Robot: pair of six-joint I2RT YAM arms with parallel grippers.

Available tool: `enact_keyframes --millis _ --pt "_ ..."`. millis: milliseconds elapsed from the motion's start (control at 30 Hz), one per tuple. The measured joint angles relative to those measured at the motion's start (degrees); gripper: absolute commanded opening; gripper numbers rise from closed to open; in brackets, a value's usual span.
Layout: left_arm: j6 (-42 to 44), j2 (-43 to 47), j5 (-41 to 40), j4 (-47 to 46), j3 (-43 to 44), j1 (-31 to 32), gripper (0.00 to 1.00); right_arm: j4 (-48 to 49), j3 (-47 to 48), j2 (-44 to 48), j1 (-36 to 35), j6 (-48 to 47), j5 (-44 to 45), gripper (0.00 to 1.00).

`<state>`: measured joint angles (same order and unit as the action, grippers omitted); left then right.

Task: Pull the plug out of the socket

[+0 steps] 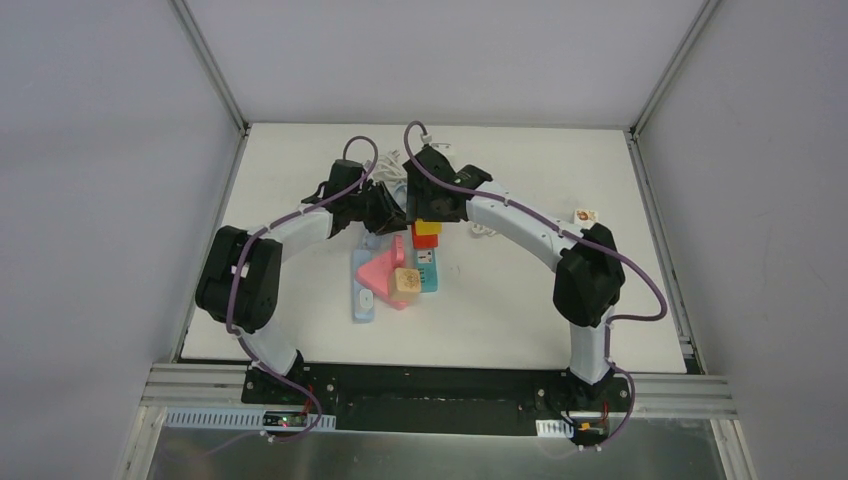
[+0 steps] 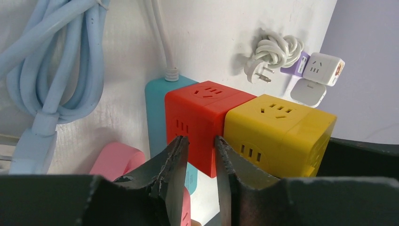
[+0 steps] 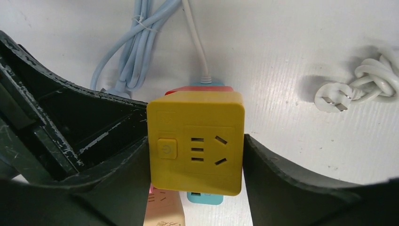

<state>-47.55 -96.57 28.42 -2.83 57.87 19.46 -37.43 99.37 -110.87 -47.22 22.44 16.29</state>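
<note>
Two arms meet over a pile of power strips at the middle of the table [image 1: 520, 320], where the yellow cube [image 2: 280, 129] sits on top of the red cube [image 2: 202, 110]. The red cube in turn sits on the end of a teal power strip [image 2: 157, 113]. The yellow cube looks to be the plug in question, with the red cube as its socket.

The right gripper [image 3: 195, 150] is clenched on the yellow cube, one finger against each flank. The left gripper [image 2: 202, 143] hangs just in front of the red cube's lower face, its jaws parted only narrowly and with nothing visible between them.

The hazard is that the wrong joint gives way. With the red cube apparently unbraced, a pull on the yellow one could drag both cubes off the teal strip, or lift the whole stack and tug its white cable [image 2: 162, 47]. The cube's sides are smooth plastic, so the fingers may slide off before the prongs release. A pull that is not square to the joint could jam them. A pink strip [image 2: 115, 160] and a bundled light-blue cord [image 2: 56, 70] lie close by — either could be knocked if the cube comes free with a jerk.
</note>
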Motion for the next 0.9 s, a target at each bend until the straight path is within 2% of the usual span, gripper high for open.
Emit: enact_keyframes --millis 100,133,200,267,500,900 --pt "0.1 -0.3 0.7 0.0 0.5 0.0 0.25 -1.4 1.2 -0.7 -0.7 -0.1 1.5 0.39" --pt "0.2 -0.4 1.0 0.0 0.5 0.0 0.25 -1.9 1.7 -1.0 -0.8 -0.2 1.9 0.27" --pt "0.3 -0.5 1.2 0.0 0.6 0.0 0.25 -3.2 3.0 -1.7 -1.1 -0.2 2.4 0.1" --pt "0.5 -0.6 1.2 0.3 0.8 0.0 0.25 -4.0 3.8 -2.2 -1.2 -0.2 2.8 0.0" --pt "2.2 -1.9 1.5 3.4 3.3 0.0 0.26 -4.4 4.2 -2.3 -0.6 -0.3 1.1 0.0" --pt "3.6 -3.4 3.3 4.1 4.9 0.1 0.37 -1.9 1.4 -0.6 2.6 0.0 -5.0 0.0"
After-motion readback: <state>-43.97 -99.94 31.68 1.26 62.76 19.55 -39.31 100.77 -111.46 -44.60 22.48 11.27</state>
